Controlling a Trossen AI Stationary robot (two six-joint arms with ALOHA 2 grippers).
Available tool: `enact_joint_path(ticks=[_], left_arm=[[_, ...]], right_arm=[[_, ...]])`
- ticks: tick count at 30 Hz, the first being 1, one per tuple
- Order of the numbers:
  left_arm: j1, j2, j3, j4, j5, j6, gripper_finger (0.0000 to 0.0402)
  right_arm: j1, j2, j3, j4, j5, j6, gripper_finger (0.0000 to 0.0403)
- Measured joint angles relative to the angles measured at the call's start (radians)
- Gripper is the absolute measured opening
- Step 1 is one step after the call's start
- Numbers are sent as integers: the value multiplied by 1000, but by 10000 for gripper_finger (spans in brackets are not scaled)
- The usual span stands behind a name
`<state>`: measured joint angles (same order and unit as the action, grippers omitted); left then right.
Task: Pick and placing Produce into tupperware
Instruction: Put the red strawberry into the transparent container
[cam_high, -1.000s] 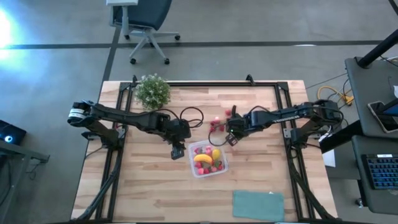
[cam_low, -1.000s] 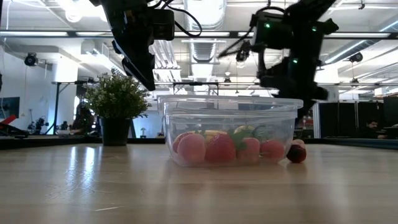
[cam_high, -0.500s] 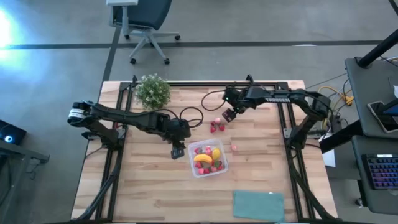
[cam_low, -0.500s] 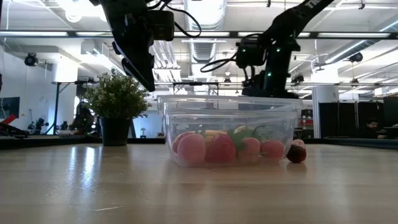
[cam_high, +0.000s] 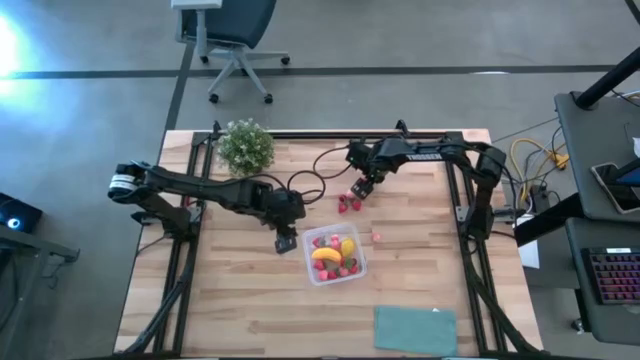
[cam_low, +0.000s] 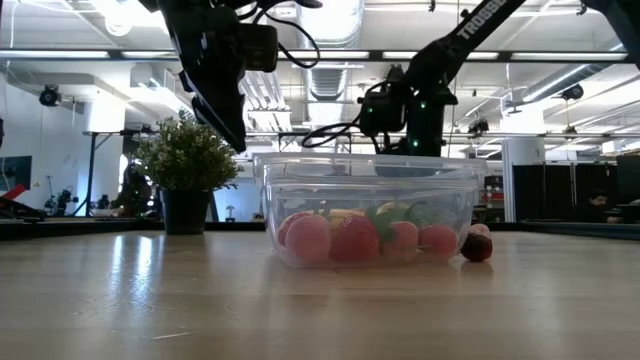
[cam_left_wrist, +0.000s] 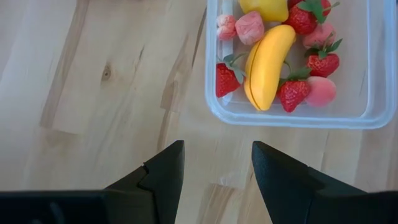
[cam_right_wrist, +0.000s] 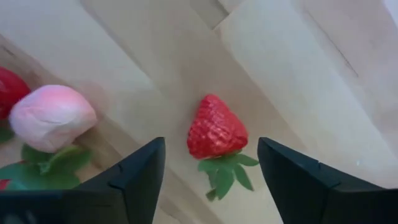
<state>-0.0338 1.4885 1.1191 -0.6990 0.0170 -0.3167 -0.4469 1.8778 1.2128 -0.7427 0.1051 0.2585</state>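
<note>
The clear tupperware (cam_high: 361, 271) stands mid-table, holding a yellow banana (cam_left_wrist: 268, 65), a lemon (cam_left_wrist: 264, 7), red strawberries (cam_left_wrist: 293, 92) and pink berries (cam_left_wrist: 250, 27). My left gripper (cam_left_wrist: 217, 152) hovers open above bare wood just left of it. My right gripper (cam_right_wrist: 210, 143) hangs open above loose berries (cam_high: 348, 203) lying on the wood beyond the tupperware. A red strawberry (cam_right_wrist: 216, 132) lies below the gap between its fingers, a pink berry (cam_right_wrist: 53, 117) beside it. Another pink berry (cam_high: 377, 237) lies right of the tupperware.
A bushy potted plant (cam_high: 245, 147) stands at the far left of the table. A flat teal rectangle (cam_high: 415, 330) lies at the near right edge. An office chair (cam_high: 235, 40) stands on the floor beyond the table. Black cables (cam_high: 310, 185) loop over the wood behind the left gripper.
My right gripper has swung from beside the tupperware's far right corner toward the far edge and a little leftward, and now hangs over the loose berries. The left arm has kept still.
</note>
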Motion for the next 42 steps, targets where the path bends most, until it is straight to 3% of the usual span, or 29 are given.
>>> enact_joint_path(ticks=[22,34,42], left_arm=[[2,-1,-9,1,-11,-19,173],[2,-1,-11,2,-19,-18,173],[2,-1,-11,2,-24,-8,173]], right_arm=[[-14,28,1,28,-25,-39,143],[-14,16,31,12,-26,-42,140],[29,-5,125,-129,-45,-48,140]])
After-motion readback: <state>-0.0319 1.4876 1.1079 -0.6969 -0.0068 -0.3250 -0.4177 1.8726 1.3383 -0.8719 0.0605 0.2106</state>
